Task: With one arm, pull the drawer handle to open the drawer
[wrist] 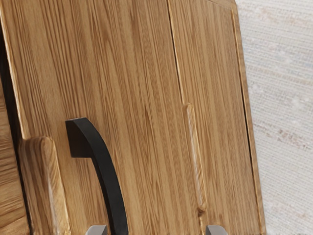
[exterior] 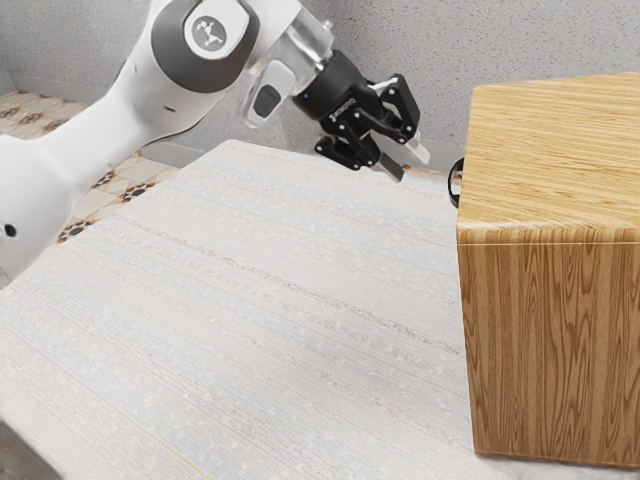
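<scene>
Drawer handle (exterior: pixel 455 181) sits high on the cabinet (exterior: pixel 550 270) face that looks toward the arm, close to the top edge. A wide stretch of table (exterior: pixel 250 300) lies in front of that face. Gripper (exterior: pixel 405 159) hovers above the table near the handle, on the exterior view's left of it, not touching, fingers apart, nothing between them. In the wrist view the handle is a black arched bar straight ahead of the hand. Cabinet is boxy, oak-grain, with rounded edges. Its front panels have rounded notches at their edges. Table is pale with a woven-looking texture.
</scene>
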Motion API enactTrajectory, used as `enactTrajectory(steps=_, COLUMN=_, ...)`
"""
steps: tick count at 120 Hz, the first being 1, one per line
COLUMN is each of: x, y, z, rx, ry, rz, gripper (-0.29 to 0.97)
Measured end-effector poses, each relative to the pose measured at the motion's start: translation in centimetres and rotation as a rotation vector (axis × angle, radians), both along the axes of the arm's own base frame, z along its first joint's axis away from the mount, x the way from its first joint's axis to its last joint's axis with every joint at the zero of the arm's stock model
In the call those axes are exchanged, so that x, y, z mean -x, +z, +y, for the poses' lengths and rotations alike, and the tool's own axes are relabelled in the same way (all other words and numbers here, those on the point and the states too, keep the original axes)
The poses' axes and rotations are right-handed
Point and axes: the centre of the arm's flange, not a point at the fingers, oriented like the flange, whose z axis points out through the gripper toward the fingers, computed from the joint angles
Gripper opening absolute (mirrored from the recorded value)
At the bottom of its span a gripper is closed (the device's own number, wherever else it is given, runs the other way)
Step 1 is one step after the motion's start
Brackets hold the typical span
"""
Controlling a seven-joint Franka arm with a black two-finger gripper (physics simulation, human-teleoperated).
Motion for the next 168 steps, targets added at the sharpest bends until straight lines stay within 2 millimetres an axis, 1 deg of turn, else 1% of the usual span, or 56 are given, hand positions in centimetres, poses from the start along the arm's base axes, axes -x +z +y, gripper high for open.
enactTrajectory(steps=21, x=-1.6, y=-2.0, z=-0.3, rx=0.045, ry=0.03, rz=0.046, gripper=0.2)
enactTrajectory(steps=28, x=-1.8, y=-2.3, z=-0.7, rx=0.076, ry=0.033, rz=0.058, gripper=0.2)
enactTrajectory(steps=41, x=-1.9, y=-2.8, z=-2.3, rx=0.123, ry=0.022, rz=0.085, gripper=0.21)
enactTrajectory(steps=52, x=-2.2, y=-3.7, z=-2.4, rx=0.139, ry=0.036, rz=0.111, gripper=0.2)
enactTrajectory(steps=61, x=-2.5, y=-4.4, z=-2.2, rx=0.14, ry=0.049, rz=0.13, gripper=0.16)
enactTrajectory(steps=69, x=-2.7, y=-5.2, z=-2.2, rx=0.143, ry=0.058, rz=0.148, gripper=0.15)
enactTrajectory(steps=83, x=-2.7, y=-5.4, z=-2.1, rx=0.146, ry=0.072, rz=0.16, gripper=0.01)
enactTrajectory(steps=88, x=-2.3, y=-5.4, z=-1.4, rx=0.147, ry=0.085, rz=0.167, gripper=-0.07)
enactTrajectory(steps=94, x=-1.5, y=-4.6, z=-0.2, rx=0.134, ry=0.106, rz=0.163, gripper=-0.12)
enactTrajectory(steps=102, x=-0.2, y=-3.5, z=1.2, rx=0.121, ry=0.13, rz=0.154, gripper=-0.11)
enactTrajectory(steps=110, x=0.8, y=-3.0, z=2.6, rx=0.12, ry=0.154, rz=0.157, gripper=-0.1)
enactTrajectory(steps=116, x=1.3, y=-3.1, z=3.5, rx=0.121, ry=0.171, rz=0.164, gripper=-0.1)
enactTrajectory(steps=126, x=1.6, y=-4.1, z=4.6, rx=0.128, ry=0.191, rz=0.189, gripper=-0.11)
enactTrajectory(steps=138, x=2.7, y=-4.1, z=6.3, rx=0.136, ry=0.223, rz=0.198, gripper=-0.12)
enactTrajectory(steps=161, x=3.7, y=-3.6, z=7.8, rx=0.12, ry=0.234, rz=0.188, gripper=-0.1)
enactTrajectory(steps=168, x=4.0, y=-3.6, z=8.1, rx=0.112, ry=0.227, rz=0.184, gripper=-0.12)
